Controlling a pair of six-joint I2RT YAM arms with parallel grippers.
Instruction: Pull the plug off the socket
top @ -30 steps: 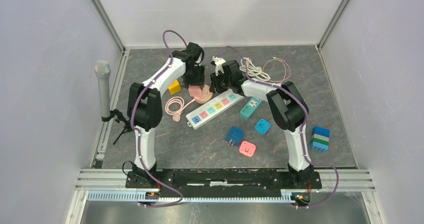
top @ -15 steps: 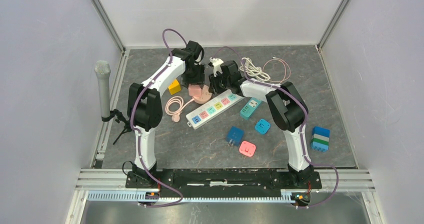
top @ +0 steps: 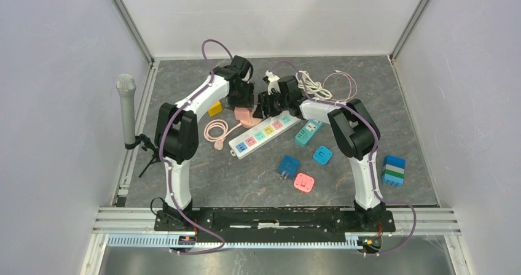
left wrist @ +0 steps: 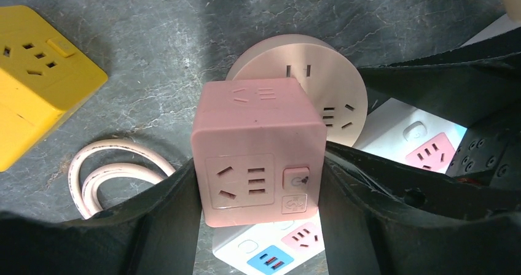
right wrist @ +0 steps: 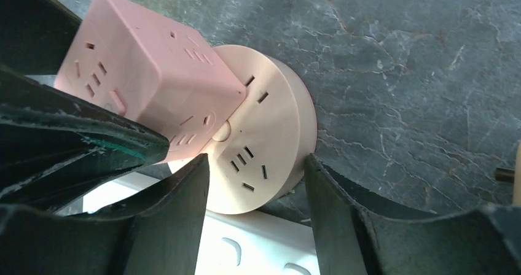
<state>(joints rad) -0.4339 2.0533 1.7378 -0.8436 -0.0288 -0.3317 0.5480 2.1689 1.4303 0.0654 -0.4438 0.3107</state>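
Observation:
A pink cube plug (left wrist: 258, 146) sits on a round pale pink socket (left wrist: 335, 91). My left gripper (left wrist: 258, 186) is shut on the cube, with a finger pressed to each side. My right gripper (right wrist: 252, 186) is partly open at the round socket (right wrist: 270, 140), with its fingers on the rim. The cube (right wrist: 147, 85) tilts away from the disc in that view. In the top view both grippers meet at the back middle of the table, left (top: 241, 103) and right (top: 263, 106), over the cube (top: 242, 112).
A white power strip (top: 264, 132) lies just in front of the socket. A yellow cube (top: 214, 108) and a pink cable coil (top: 215, 129) are to the left. Teal (top: 308, 132), blue (top: 288, 166) and pink (top: 303, 182) adapters, toy bricks (top: 394, 170), white cables (top: 313, 85) and a microphone (top: 126, 106) are around.
Both grippers have shifted slightly to the right and toward the front, the left still holding the cube and the right opened wider at the round socket. The power strip has not moved.

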